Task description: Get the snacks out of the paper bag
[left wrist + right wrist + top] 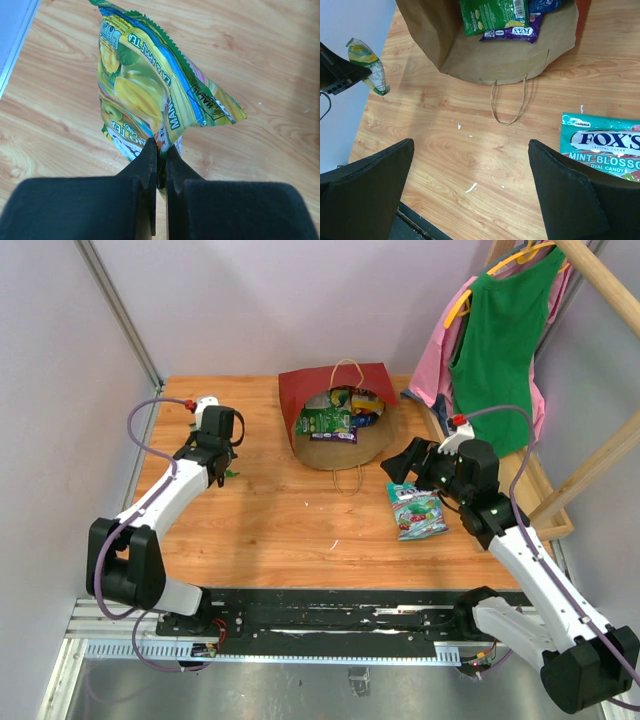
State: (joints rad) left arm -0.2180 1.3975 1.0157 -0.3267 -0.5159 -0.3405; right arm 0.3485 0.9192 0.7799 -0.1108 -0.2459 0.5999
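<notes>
Count: 5 snack packs visible, 1 bag, 2 arms.

- Left gripper [161, 150]: fingers clenched on the bottom edge of a green-yellow glossy candy packet [150, 85]. From the left wrist the print is upside down: "APPLE TEA", "CANDY", part of a "HALAL" stamp. The long axis runs straight out from the fingers. It sits over the far-left part of the wooden counter [270, 510]; can't tell if its free end touches the wood.
- Right gripper [470, 145]: fingers spread wide, nothing between them, near-right of the bag mouth.
- Teal-white glossy flat packet [602, 147]: flat on the counter, right of the bag and apart from it, just beside the right gripper. It reads "FOX'S", "MINT BLOSSO…" (cut off by the frame edge), "OVAL CANDY". The long axis runs roughly far-to-near in the top view.
- Red paper shopping bag with brown kraft inside [300, 390]: on its side at far centre, mouth toward the arms, long axis far-to-near. One thin beige loop handle [509, 102] lies flat on the counter, pointing at the near edge.
- In the bag mouth, at least 3:
  - green glossy packet [492, 15], barcode showing, text too small to read
  - purple glossy packet [512, 34] marked "FOX'S", partly under the green one
  - blue glossy bag [545, 5] behind them, mostly out of frame
</notes>
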